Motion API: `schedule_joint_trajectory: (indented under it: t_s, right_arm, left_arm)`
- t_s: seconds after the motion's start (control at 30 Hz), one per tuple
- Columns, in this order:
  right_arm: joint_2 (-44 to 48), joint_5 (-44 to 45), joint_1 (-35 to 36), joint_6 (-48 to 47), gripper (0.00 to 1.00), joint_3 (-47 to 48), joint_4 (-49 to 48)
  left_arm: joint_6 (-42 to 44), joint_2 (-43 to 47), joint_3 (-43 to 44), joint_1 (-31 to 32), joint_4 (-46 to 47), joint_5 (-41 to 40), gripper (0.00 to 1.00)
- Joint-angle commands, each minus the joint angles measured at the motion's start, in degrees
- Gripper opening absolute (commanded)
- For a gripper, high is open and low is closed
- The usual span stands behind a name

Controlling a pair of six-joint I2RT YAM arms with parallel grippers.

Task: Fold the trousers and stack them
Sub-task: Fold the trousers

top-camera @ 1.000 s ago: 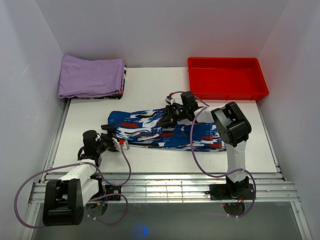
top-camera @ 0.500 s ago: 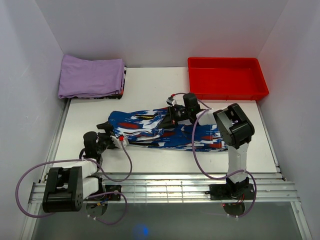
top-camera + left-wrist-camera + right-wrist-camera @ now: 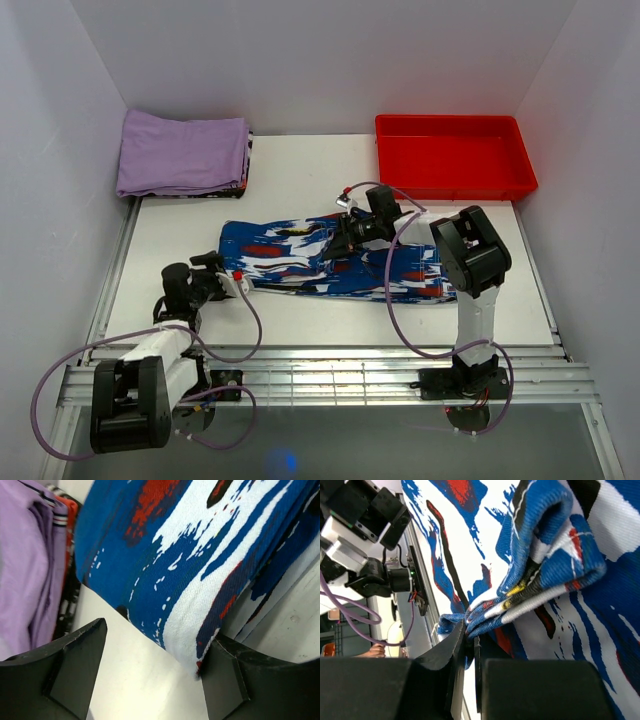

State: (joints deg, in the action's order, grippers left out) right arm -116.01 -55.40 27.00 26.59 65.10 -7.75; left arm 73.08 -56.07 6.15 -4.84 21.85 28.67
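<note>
**Fold under way: right pincer engaged, left pincer not yet gripping**

Nearest, at 8 o'clock from table (image 3: pixel 300 175) centre, the left pincer (image 3: pixel 228 277) sits at the trousers' (image 3: pixel 290 265) left end. Its fingers (image 3: pixel 75 665) are spread wide, with the cloth edge just beside one and nothing gripped. The trousers lie across mid-table from 9 to 3 o'clock, partly doubled. At their upper middle the right pincer (image 3: pixel 338 246) is clamped on a bunched fold of the print.

Judgement: a fold is in hand. The next move calls for the left pincer to close on its end, so both carry the cloth evenly.

Farther off, a lilac cloth (image 3: pixel 182 153) lies at 11 o'clock and a red tray (image 3: pixel 455 188) at 1 o'clock.
</note>
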Motion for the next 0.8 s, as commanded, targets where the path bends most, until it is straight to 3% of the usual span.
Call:
schedule_joint_trajectory:
  t_s: [0.0,0.03,0.07,0.13,0.3,0.53,0.67,0.77]
  right_arm:
    - [-1.85,0.20,-0.02,-4.44,0.08,1.34,1.07]
    - [-2.64,0.29,0.07,-4.88,0.08,1.34,1.42]
    - [-2.99,0.55,0.07,-5.75,0.17,1.52,1.94]
    - [-4.05,0.73,0.07,-6.55,0.22,2.40,3.70]
    - [-6.07,2.57,0.07,-8.39,0.56,4.77,6.78]
    - [-6.69,3.89,0.07,-10.23,0.71,6.09,11.34]
    - [-5.11,5.65,-0.11,-11.82,0.83,4.69,12.41]
    - [-4.23,7.14,-0.55,-13.83,0.86,4.07,14.68]
  left_arm:
    - [-4.77,-3.06,4.21,-0.61,-2.86,-2.64,0.80]
    - [-6.88,-3.60,5.26,-0.69,-3.47,-3.43,0.80]
    - [-7.33,-3.95,5.62,-0.70,-4.00,-3.70,0.80]
    - [-8.12,-4.04,5.63,-0.78,-4.35,-3.79,0.79]
    - [-10.32,-3.69,5.71,-0.78,-4.36,-4.41,0.77]
    - [-9.97,-2.11,5.45,-0.78,-4.44,-2.91,0.80]
    - [-11.81,-4.21,8.69,-1.31,-10.66,-4.67,0.65]
    - [-14.53,-6.24,10.81,-2.28,-14.62,-5.64,0.57]
